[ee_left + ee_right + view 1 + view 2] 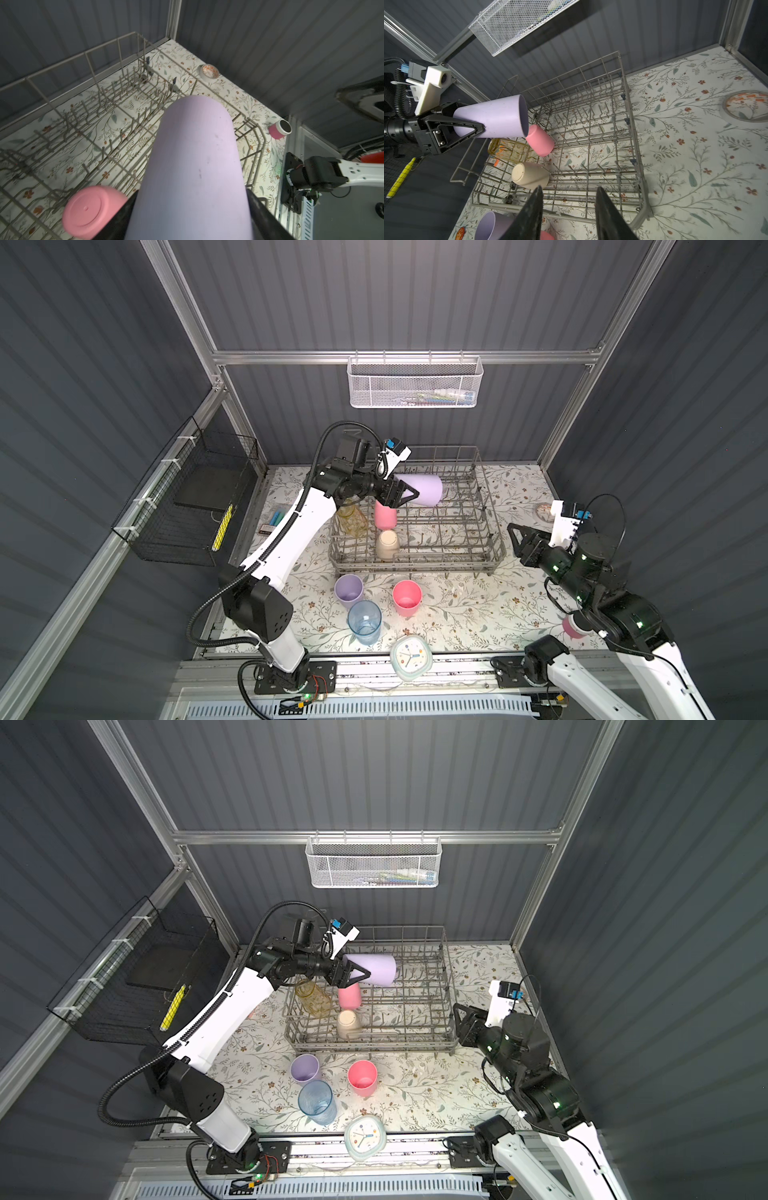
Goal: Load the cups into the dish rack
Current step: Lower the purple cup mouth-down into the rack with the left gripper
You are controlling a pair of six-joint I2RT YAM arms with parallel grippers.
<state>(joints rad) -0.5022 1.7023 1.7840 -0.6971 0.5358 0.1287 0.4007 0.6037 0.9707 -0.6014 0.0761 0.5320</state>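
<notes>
My left gripper [409, 495] [360, 975] [192, 207] is shut on a lilac cup [422, 489] [376, 969] [195, 155] [492, 120], held on its side above the back left of the dish rack [494, 531] [451, 1011] [89, 60] [633, 145]. Inside the rack are an upturned pink cup [385, 517] [539, 141], a beige cup [387, 544] [529, 175] and a yellowish glass [353, 520] [508, 150]. On the table in front stand another lilac cup [349, 591], a pink cup [407, 597] and a blue cup [365, 622]. My right gripper [513, 533] [457, 1011] [569, 188] is open and empty at the rack's right side.
A clock [411, 655] lies at the front edge. A small pink cylinder [573, 626] [278, 129] and a round white dish [543, 511] [208, 71] sit at the right. A white mesh basket [415, 383] hangs on the back wall, a black wire basket [187, 506] on the left wall.
</notes>
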